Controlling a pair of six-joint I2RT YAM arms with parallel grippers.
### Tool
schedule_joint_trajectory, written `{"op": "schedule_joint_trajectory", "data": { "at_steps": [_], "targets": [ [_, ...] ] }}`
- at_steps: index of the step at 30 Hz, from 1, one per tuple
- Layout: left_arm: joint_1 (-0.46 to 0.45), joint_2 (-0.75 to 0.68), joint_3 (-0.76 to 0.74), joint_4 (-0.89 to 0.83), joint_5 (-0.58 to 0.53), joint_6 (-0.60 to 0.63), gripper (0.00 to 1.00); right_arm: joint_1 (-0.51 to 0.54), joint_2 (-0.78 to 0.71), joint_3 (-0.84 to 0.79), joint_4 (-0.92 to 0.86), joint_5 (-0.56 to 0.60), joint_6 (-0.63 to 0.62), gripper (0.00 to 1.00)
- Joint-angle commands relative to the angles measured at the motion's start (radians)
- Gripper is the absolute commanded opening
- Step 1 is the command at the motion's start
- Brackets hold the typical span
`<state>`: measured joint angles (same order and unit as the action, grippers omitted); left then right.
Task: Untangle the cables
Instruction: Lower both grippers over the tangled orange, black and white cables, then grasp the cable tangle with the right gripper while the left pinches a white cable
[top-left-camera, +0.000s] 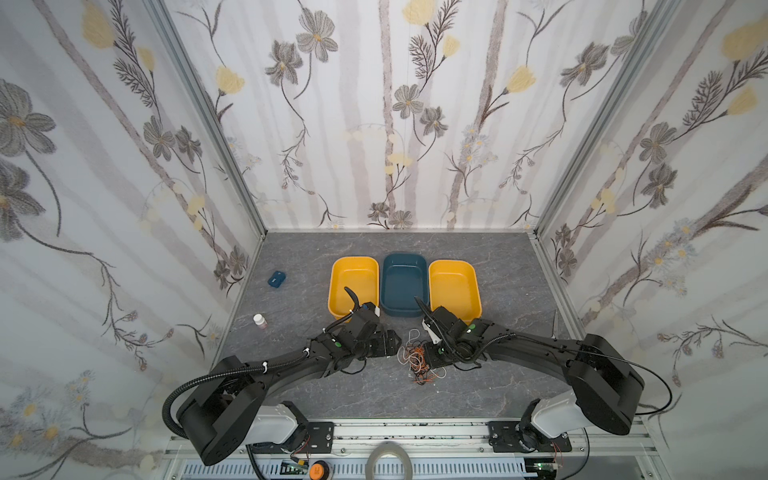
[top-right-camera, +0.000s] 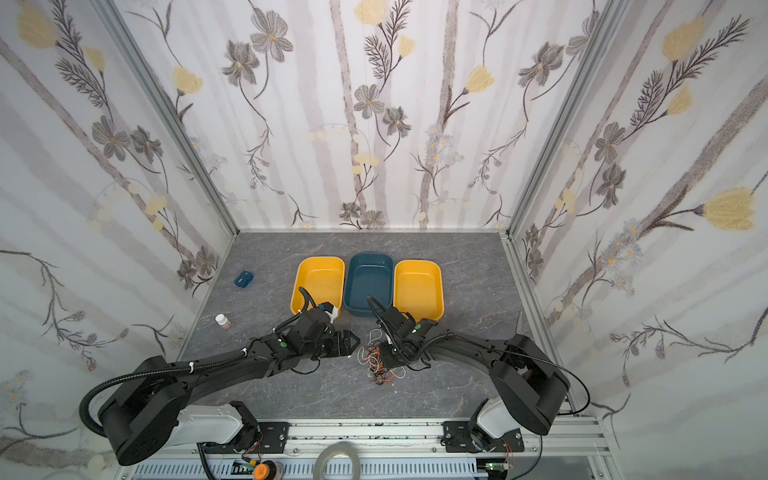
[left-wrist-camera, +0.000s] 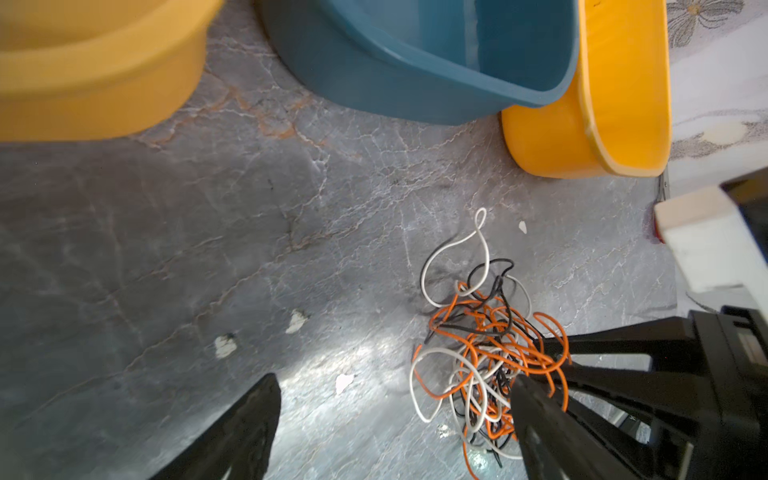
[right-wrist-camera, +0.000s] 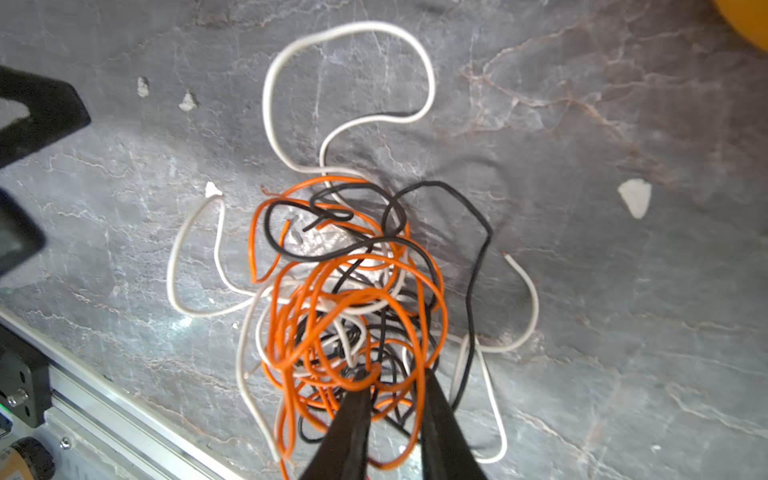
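Pinching strands of the thin white, orange and black cables, heaped on the grey worktop at six o'clock of the teal plastic tub, the right jaws face the widely spread left jaws.

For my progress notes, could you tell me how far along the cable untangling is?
Nothing looks done: the cables lie in one white, orange and black knot on the table. In hand: the right gripper appears closed on orange strands; the left gripper hovers open beside it. Left: separating every cable.
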<state>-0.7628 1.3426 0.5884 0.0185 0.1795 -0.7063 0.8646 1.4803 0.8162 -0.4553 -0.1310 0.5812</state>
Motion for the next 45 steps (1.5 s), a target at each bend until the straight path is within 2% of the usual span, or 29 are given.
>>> {"op": "schedule_joint_trajectory", "data": {
  "at_steps": [1,10,17,22,29,33,40,45],
  "targets": [
    [0.003,0.061,0.052,0.036,0.025,0.037,0.83,0.001,-0.012,-0.001,-0.025,-0.011,-0.043,0.29],
    [0.007,0.255,0.192,0.059,0.098,0.096,0.74,0.001,-0.108,-0.015,-0.032,-0.017,-0.033,0.49],
    [0.007,0.351,0.252,0.076,0.13,0.105,0.6,-0.002,-0.13,-0.034,0.016,-0.029,-0.006,0.5],
    [0.007,0.396,0.275,0.097,0.171,0.098,0.47,-0.004,-0.107,-0.054,0.103,-0.069,0.015,0.56],
    [0.007,0.418,0.28,0.109,0.175,0.087,0.22,-0.013,-0.043,-0.062,0.179,-0.076,0.038,0.56],
    [0.007,0.413,0.278,0.109,0.175,0.079,0.1,-0.016,-0.015,-0.074,0.18,-0.037,0.052,0.54],
    [0.007,0.371,0.256,0.106,0.152,0.058,0.03,-0.039,-0.009,-0.107,0.132,0.021,0.064,0.39],
    [0.007,0.315,0.237,0.101,0.123,0.041,0.0,-0.066,-0.052,-0.139,0.088,0.024,0.052,0.33]
  ]
}}
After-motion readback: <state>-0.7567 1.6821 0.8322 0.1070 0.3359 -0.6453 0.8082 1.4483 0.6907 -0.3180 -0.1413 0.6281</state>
